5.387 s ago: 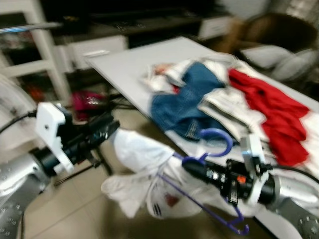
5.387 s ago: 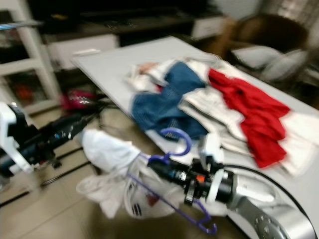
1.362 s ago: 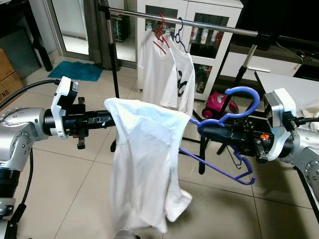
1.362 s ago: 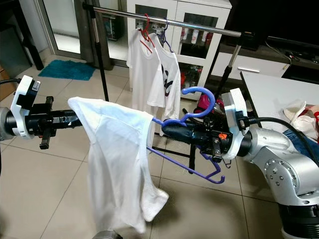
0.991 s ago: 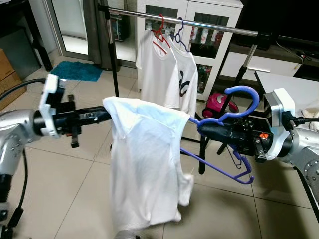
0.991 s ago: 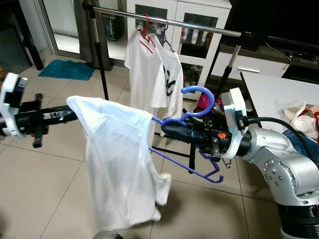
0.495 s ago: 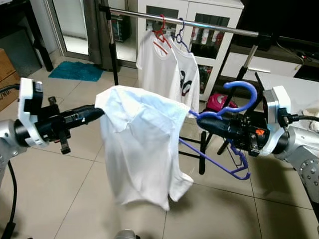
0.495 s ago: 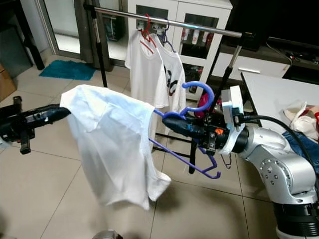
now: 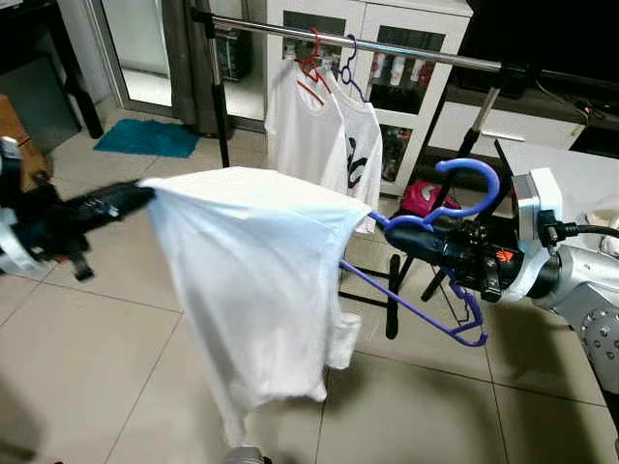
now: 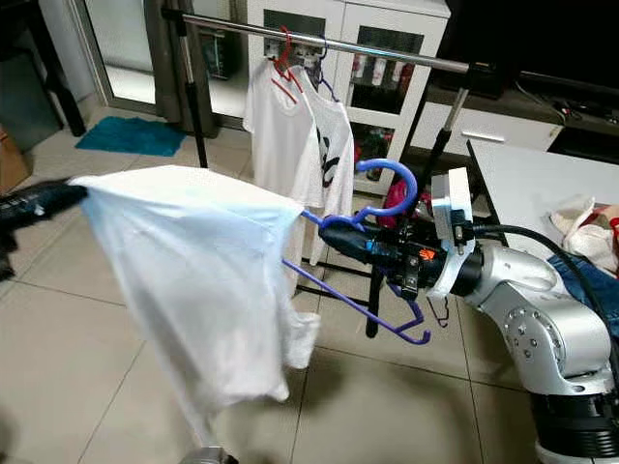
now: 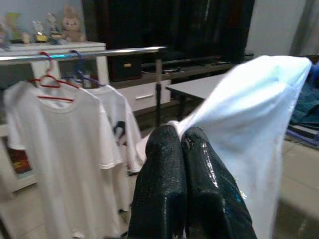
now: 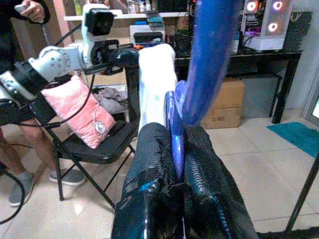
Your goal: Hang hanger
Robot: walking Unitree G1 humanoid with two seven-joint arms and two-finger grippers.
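Two grippers up: right gripper (image 9: 398, 235) clamped on purple hanger (image 9: 455, 203) at right, left gripper (image 11: 180, 137) fingers pressed together, pinching white shirt (image 9: 256, 280) stretched leftward off it. Clothes rail (image 9: 406, 48) far behind, holding two hung shirts (image 9: 324, 140).

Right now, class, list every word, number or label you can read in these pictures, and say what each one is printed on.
"C/ND", as far as it reads: small dark print on the side of the cardboard box.
Black print on the hanging T-shirt: folded over, not readable.
Labels on the bottles in the cabinet: too small to read.
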